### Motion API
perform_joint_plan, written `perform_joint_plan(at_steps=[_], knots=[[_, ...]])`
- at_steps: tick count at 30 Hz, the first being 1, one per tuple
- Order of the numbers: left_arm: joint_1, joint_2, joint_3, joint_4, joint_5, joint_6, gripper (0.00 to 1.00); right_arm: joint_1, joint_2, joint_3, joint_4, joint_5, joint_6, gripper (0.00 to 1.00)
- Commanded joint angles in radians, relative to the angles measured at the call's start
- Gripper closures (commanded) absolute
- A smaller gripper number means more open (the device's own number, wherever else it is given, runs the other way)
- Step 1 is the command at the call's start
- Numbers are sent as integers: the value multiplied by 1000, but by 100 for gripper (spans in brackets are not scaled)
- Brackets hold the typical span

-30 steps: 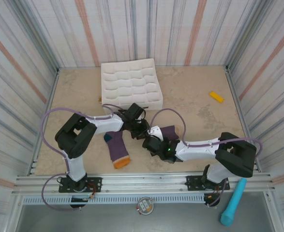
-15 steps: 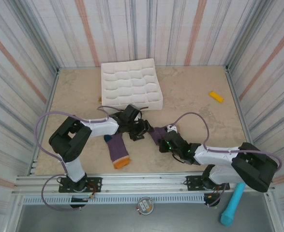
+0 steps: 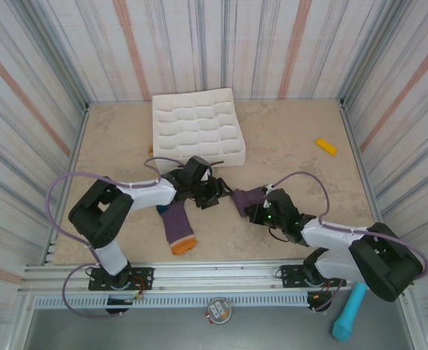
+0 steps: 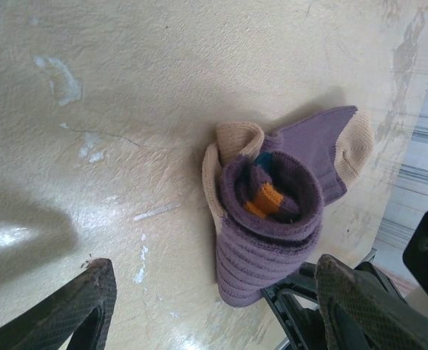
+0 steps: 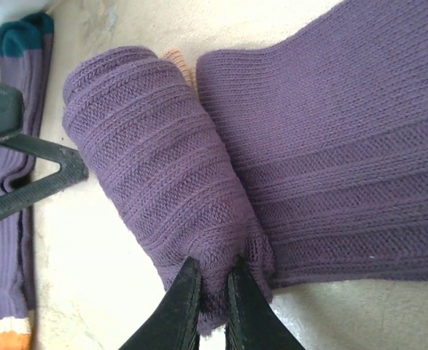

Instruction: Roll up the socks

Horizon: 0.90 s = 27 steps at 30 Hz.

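1. Right gripper (image 5: 212,281) pinched tight on the edge of the half-rolled sock (image 5: 155,168) at mid-table; left gripper (image 4: 214,306) spread wide just beside it.
2. Best done keeping that pinch firm, turning the roll evenly over the remaining flat stretch.
3. Counted: two socks, the flat sock (image 3: 176,224) near the left arm; two grippers; one white compartmented tray (image 3: 221,155).

On the table (image 3: 294,135), the tray (image 3: 199,155) sits by the far edge, a little left of centre. A small block (image 3: 326,146) lies toward the far right corner, well apart from the tray. The rolled sock (image 3: 244,197) lies about mid-table, in front of the tray's near right corner. The flat sock (image 3: 177,224) lies to its left, closer to the near edge. The left gripper (image 3: 214,195) stands between the two socks, just left of the roll. The right gripper (image 3: 252,209) meets the roll from its near right side.
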Motion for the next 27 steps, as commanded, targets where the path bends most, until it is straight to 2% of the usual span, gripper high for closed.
perform_joint_plan(at_steps=[1, 10, 20, 27], knots=[[-3, -17, -4, 10, -2, 32, 26, -60, 49, -65, -160, -43, 57, 100], [-48, 49, 28, 56, 14, 72, 31, -182, 116, -41, -200, -163, 97, 100], [-80, 121, 140, 26, 1, 156, 35, -318, 131, -36, -272, -245, 126, 100], [-88, 179, 204, -20, -6, 187, 36, -344, 161, -13, -296, -268, 115, 100]])
